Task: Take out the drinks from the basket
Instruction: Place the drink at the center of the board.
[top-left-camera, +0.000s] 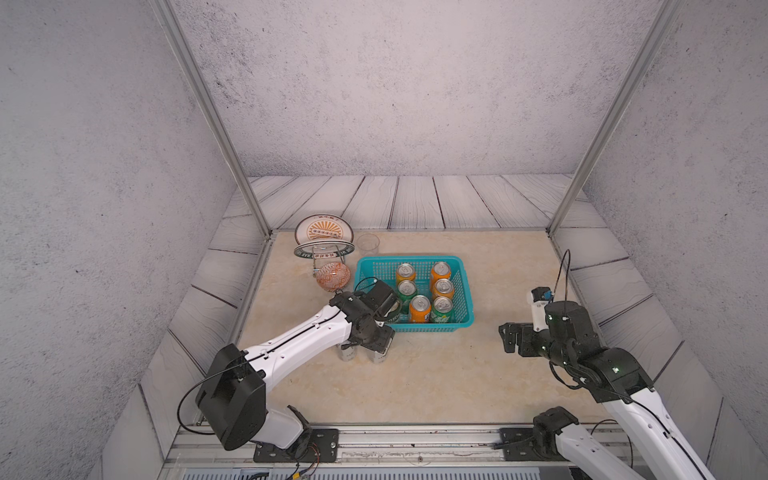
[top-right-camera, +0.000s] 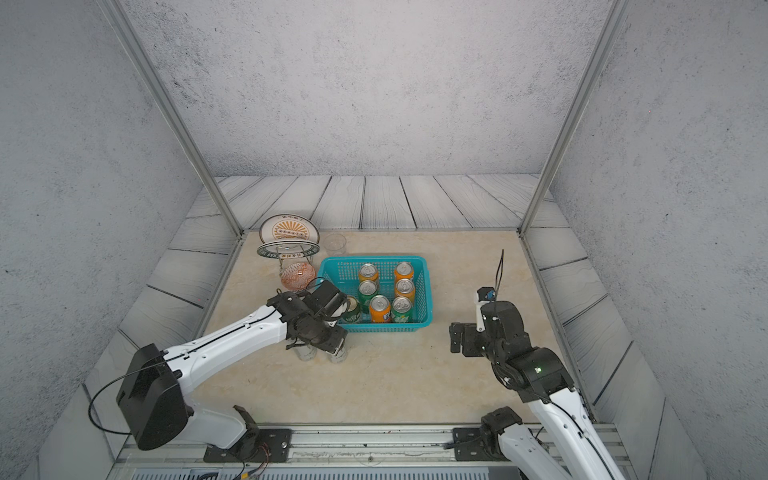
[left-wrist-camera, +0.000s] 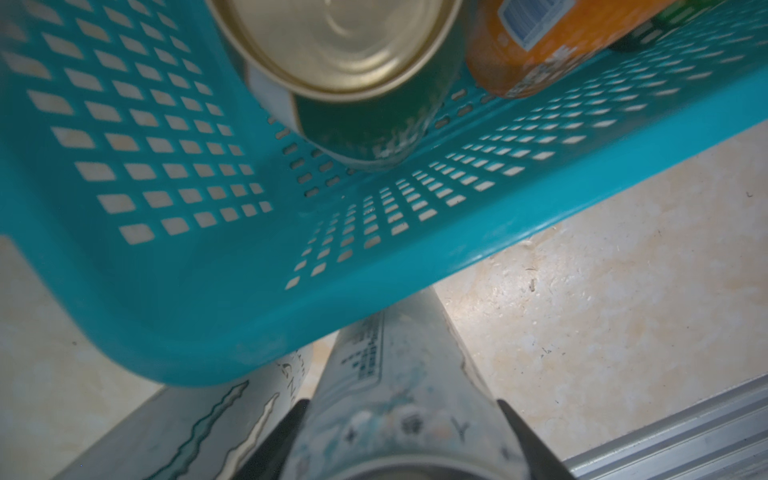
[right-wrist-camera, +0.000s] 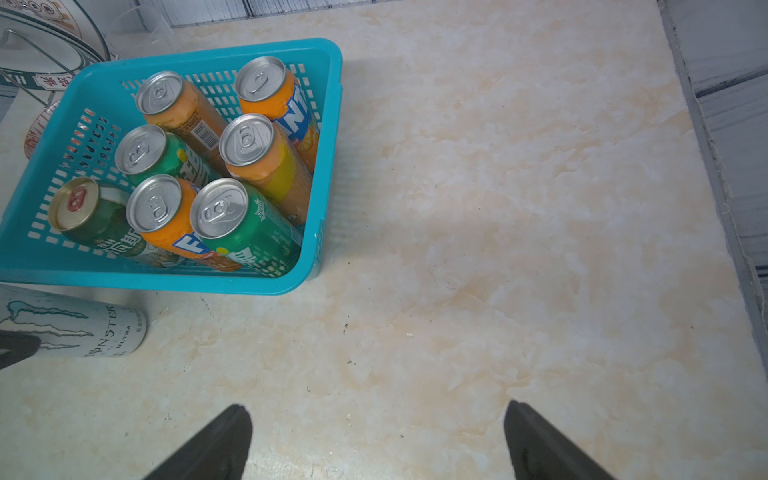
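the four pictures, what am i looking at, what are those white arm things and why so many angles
These are two robot arms, the left arm and the right arm, mounted at the front of a table. Each ends in a two-fingered gripper. Two pictures look down from overhead and are nearly identical; the other two come from a camera on each wrist. A teal basket holds seven drink cans, orange and green. Near it stand plates in a rack and a clear cup. The left gripper straddles a silver can standing outside the basket, beside a second silver can; whether it grips, I cannot tell. The right gripper is open over bare table, holding nothing.
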